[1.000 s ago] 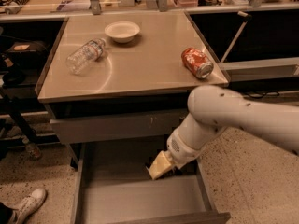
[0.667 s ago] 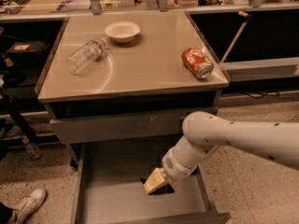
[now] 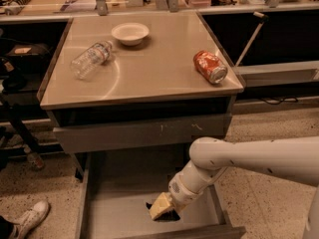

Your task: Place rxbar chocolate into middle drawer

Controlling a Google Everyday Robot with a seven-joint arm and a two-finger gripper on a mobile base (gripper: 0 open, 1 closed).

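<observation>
The middle drawer (image 3: 119,193) is pulled open below the cabinet, showing its flat grey bottom. My arm comes in from the right and reaches down into it. My gripper (image 3: 162,206) is low over the drawer bottom, near the front middle. Its pale fingers (image 3: 160,204) stand together, shut on the rxbar chocolate (image 3: 170,216). The bar shows only as a black strip under and beside them, at or just above the drawer floor.
On the cabinet top lie an orange-red soda can (image 3: 210,66) on its side at the right, a clear plastic bottle (image 3: 90,59) at the left and a white bowl (image 3: 130,33) at the back. The closed grey drawer front (image 3: 144,133) is above. A shoe (image 3: 30,218) is bottom left.
My gripper has moved down and a little left, deeper into the open drawer. The black bar now shows beneath it.
</observation>
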